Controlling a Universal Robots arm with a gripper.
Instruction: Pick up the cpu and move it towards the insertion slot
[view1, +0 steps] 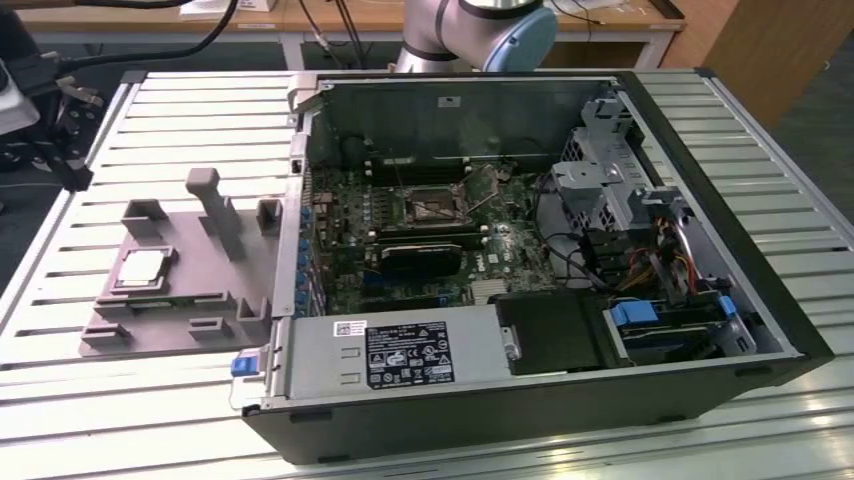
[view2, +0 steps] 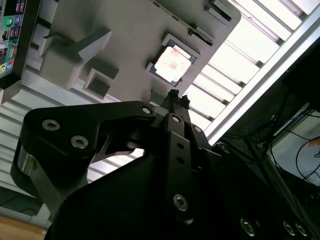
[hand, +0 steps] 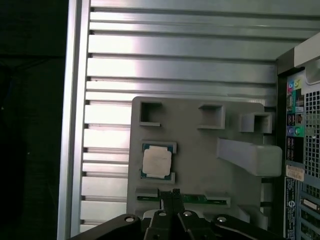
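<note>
Exterior view: cpu (view1: 143, 268) lies flat in a pocket of the gray fixture (view1: 150, 330) on the slatted surface (view1: 120, 410). Insertion slot (view1: 430, 205) sits well apart from the fixture, inside the open computer case (view1: 534, 425).
Second wrist view: claw (view2: 174, 96) pressed together, empty, above the fixture, clear of the cpu.
First wrist view: claw tips over the fixture's slot with the green stick, near the cpu.

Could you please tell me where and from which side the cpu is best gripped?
Come straight down from above and pinch two opposite thin edges of the cpu, probably where the pocket's lips leave gaps. It lies flat, shiny top up, in a shallow pocket of the gray fixture, so only the edges offer a hold. The pincer is shut; it would need opening first.
</note>
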